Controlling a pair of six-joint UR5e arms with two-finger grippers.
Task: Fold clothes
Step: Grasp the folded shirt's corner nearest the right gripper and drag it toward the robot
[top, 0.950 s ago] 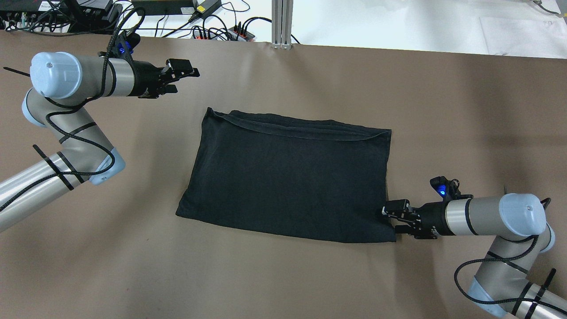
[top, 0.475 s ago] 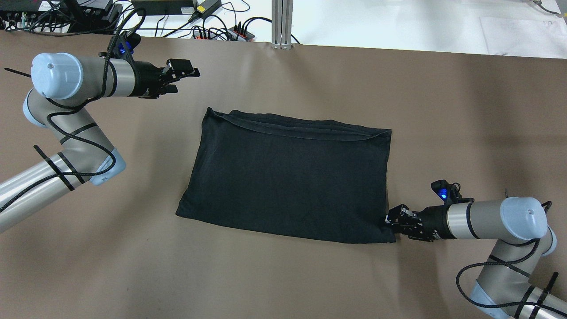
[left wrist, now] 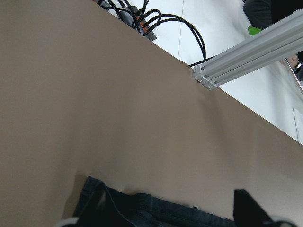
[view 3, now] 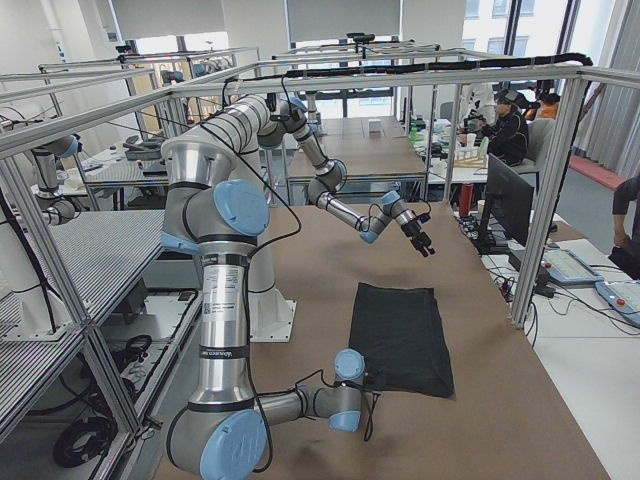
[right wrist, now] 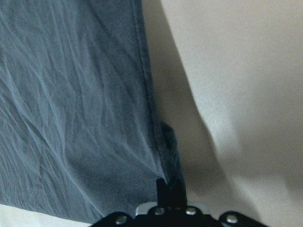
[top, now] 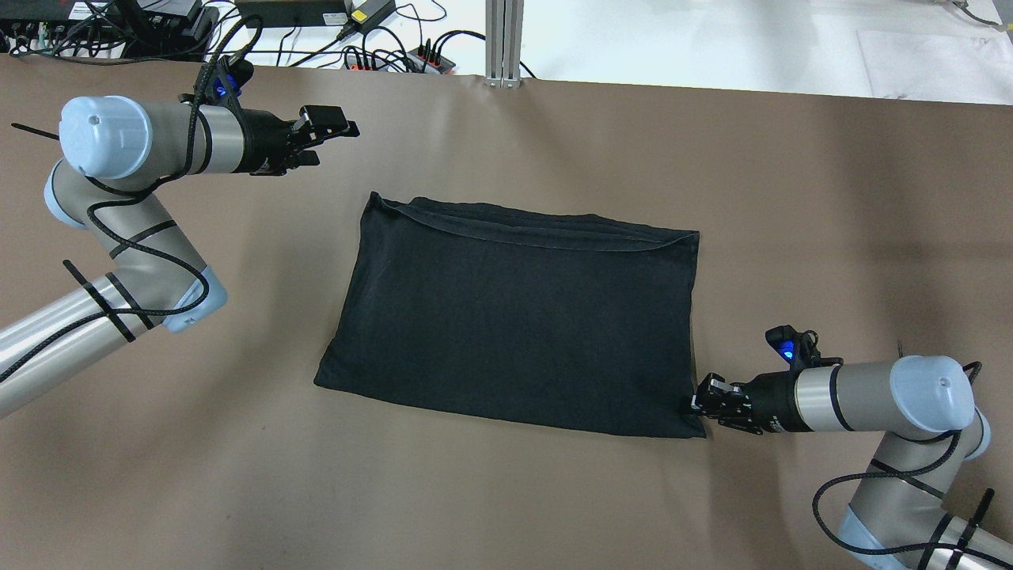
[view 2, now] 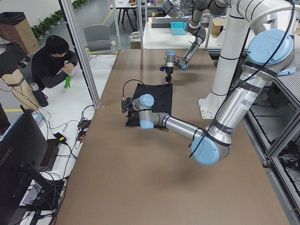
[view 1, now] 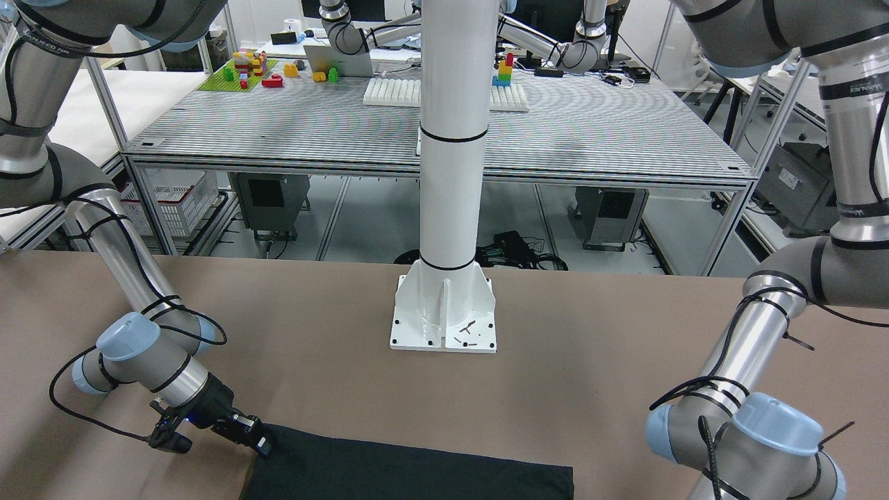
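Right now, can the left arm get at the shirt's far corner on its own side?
Probably yes. The left hand hangs open over bare table just beyond that corner of the T-shirt, nothing lying between. The right hand is shut on the opposite near corner, out of the way.

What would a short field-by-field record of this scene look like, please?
garment: black T-shirt, folded into a rectangle, lying flat on the table
print: not visible
right gripper: shut on the T-shirt's near right corner, low at the table
left gripper: open, raised, apart from the T-shirt, beyond its far left corner
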